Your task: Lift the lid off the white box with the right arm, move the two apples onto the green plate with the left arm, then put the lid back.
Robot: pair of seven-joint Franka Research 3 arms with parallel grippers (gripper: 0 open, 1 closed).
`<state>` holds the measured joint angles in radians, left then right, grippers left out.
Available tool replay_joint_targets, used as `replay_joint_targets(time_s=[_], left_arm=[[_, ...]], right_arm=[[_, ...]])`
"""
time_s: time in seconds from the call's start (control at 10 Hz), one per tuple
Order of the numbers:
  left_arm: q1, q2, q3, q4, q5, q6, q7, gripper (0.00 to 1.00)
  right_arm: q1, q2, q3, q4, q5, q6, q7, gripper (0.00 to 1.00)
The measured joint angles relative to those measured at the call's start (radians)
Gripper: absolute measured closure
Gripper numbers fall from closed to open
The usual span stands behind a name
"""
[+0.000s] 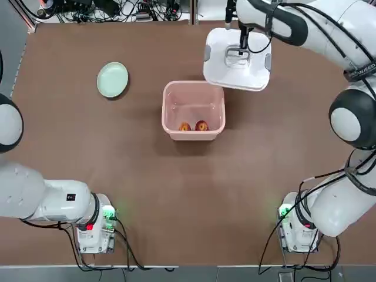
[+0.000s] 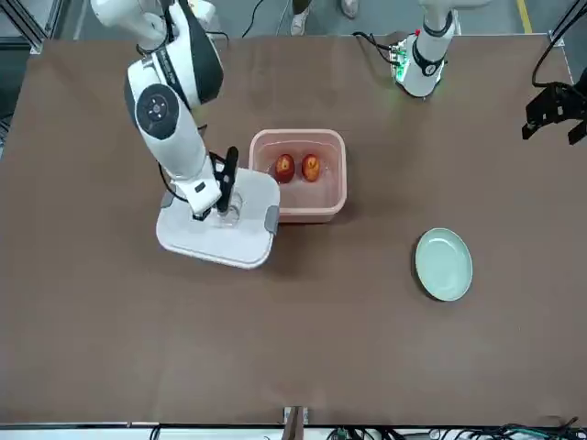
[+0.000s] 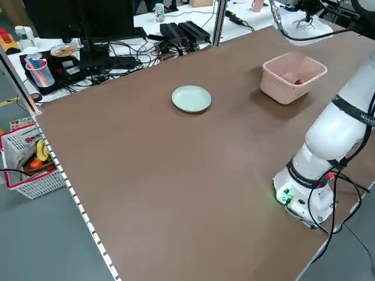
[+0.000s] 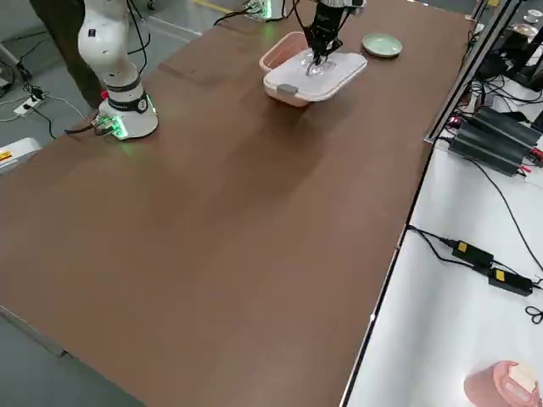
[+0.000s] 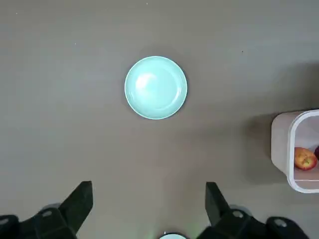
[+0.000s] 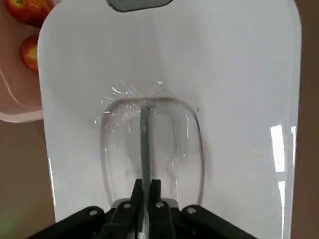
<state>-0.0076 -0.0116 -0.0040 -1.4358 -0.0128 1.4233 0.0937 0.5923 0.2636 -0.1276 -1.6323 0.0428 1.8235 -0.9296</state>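
Saw a brown table point(image 2: 275, 348) in the front view, cables along the bottom edge, a person's shoes point(image 2: 300, 23) at the top. Found the right hand point(image 6: 147, 183) left of centre, clamped on the handle point(image 6: 145, 124) of the white lid point(image 2: 215, 240), just beside the pink box point(image 2: 298, 216). Saw the left hand point(image 2: 555, 115) at the upper right, fingers apart and empty. Placed both apples point(image 2: 285, 168) point(image 2: 311, 168) inside the box, upper centre: well to the left of that hand, in a row running left to right. Noted the green plate point(image 2: 444, 265) lower right, nearer the open hand. Judged the coming reach leftward, over the box wall, with the lid and right arm likeliest to crowd the far side.
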Motion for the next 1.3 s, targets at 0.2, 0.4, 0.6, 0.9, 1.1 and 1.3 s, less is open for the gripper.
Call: replay_joint_targets(time_s=[0.2,0.4,0.6,0.9,1.1,1.3], left_arm=[[0.000,0.000,-0.010,0.000,0.000,0.000,0.000,0.00],[0.000,0.000,-0.069,0.000,-0.001,-0.001,-0.002,0.00],[-0.006,0.002,-0.193,-0.004,-0.002,-0.001,-0.028,0.00],[-0.018,0.026,-0.394,-0.011,-0.004,0.005,-0.322,0.00],[-0.023,0.104,-0.565,-0.021,-0.002,0.109,-0.495,0.00],[-0.081,0.194,-0.646,-0.026,0.004,0.220,-0.569,0.00]], right_arm=[[-0.031,-0.003,0.000,0.000,0.000,-0.017,-0.051,0.93],[-0.053,-0.005,0.000,0.001,0.000,-0.025,-0.091,0.93],[-0.071,-0.010,0.000,0.001,0.000,-0.035,-0.127,0.93],[-0.113,-0.016,-0.001,0.001,-0.002,-0.043,-0.169,0.93],[-0.138,-0.016,-0.001,0.001,-0.004,-0.042,-0.203,0.93],[-0.167,-0.016,-0.001,0.000,-0.021,-0.040,-0.245,0.93]])
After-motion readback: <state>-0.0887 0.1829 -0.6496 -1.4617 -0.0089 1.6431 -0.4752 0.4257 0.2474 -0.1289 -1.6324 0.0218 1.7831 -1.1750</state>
